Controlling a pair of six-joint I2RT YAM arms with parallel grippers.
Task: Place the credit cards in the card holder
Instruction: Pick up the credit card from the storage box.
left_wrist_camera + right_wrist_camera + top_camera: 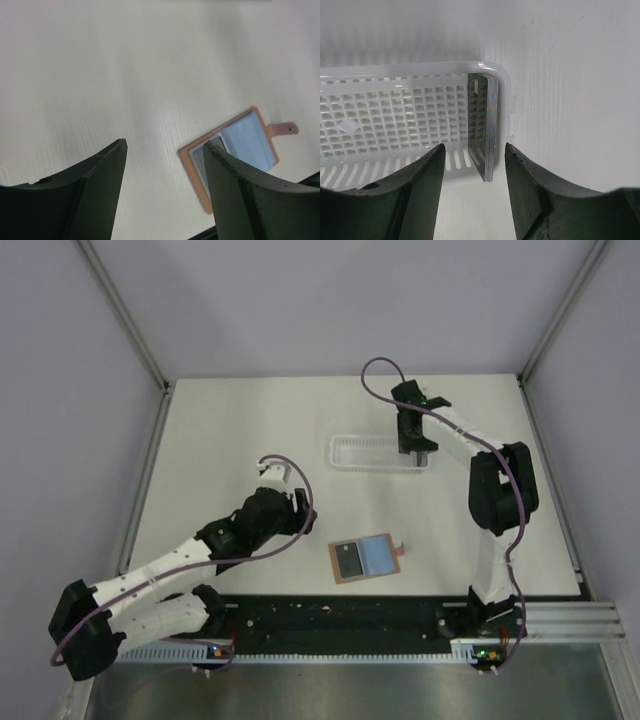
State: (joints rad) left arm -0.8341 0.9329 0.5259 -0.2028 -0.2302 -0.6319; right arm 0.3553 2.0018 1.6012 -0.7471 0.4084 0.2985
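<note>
Cards [488, 125]: on edge against tray's [395, 71] end wall.
My right pincer [474, 150]: wide, flanking them.
My left pincer [165, 145]: wide, above bare table [100, 75].

L arm [160, 565] low, R arm [500, 490] extended; both jaws apart.

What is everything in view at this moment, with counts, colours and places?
credit cards: small stack, count unclear, dark, on edge in the tray's right end
tray: one, white slatted, far middle of the table
card holder: one, reddish-brown, open near the arm bases, dark and pale blue panels up
table: one, white, under everything
left gripper: one, black, open, over the table left of the card holder
right gripper: one, black, open, fingers either side of the cards
</note>
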